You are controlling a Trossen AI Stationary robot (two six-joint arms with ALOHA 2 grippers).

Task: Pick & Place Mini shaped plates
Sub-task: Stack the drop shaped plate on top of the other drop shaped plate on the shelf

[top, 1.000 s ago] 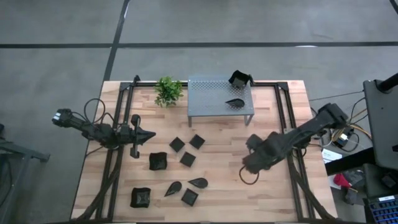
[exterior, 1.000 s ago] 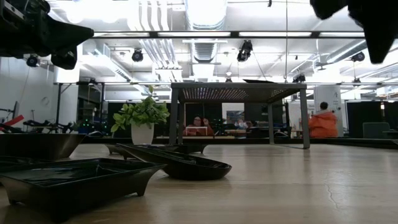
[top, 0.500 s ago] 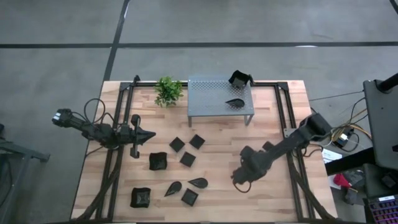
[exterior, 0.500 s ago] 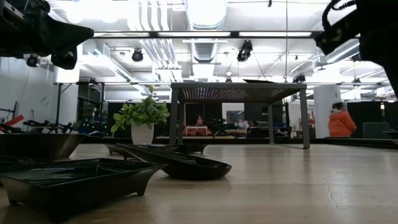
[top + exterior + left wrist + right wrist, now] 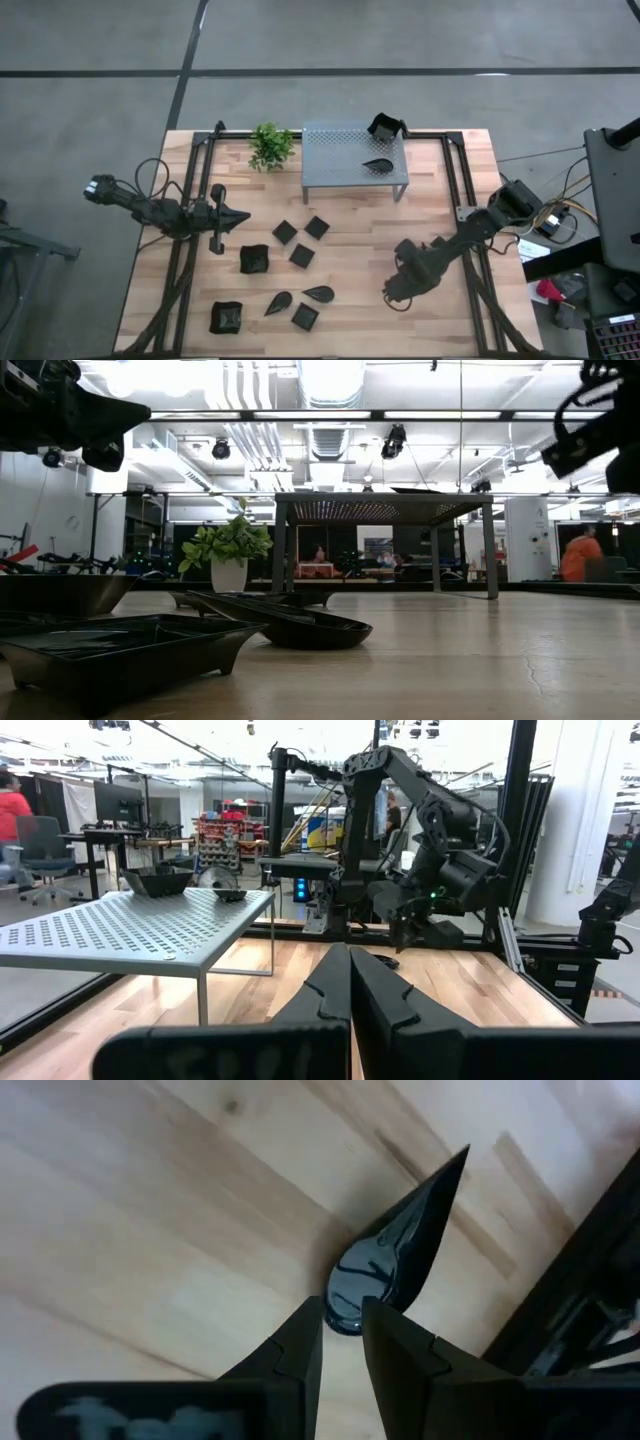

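1. Pale wood planks make up the table [image 5: 350,250] in the high view. The right gripper [image 5: 397,290] hangs low over its right half, right of the plates; its fingers cannot be made out from here. The left gripper [image 5: 236,216] waits over the left side, fingers pressed together. Eight black plates [image 5: 290,268] lie loose on the left half: four flat squares, two deeper wavy-rimmed ones and two teardrops among them. Far off stands a grey perforated shelf [image 5: 340,155] with a teardrop plate [image 5: 378,164] on it, a deep plate [image 5: 385,126] at its far right corner, and a green plant [image 5: 270,146] to its left.

2. Dark dishes fill the near left of the low view, the nearest a shallow tray [image 5: 120,645]. Beyond are the plant and shelf, then a lit hall with ceiling lamps and a person in orange [image 5: 578,555] at far right.

3. The left wrist view shows the left fingers [image 5: 330,990] shut on nothing, the shelf to one side and the right arm [image 5: 440,870] bent down over the table beyond.

4. The right wrist view shows the right fingers [image 5: 300,1345] narrowly parted, tips closing on the round end of a glossy teardrop plate [image 5: 400,1255] on the wood; whether they grip it I cannot tell.
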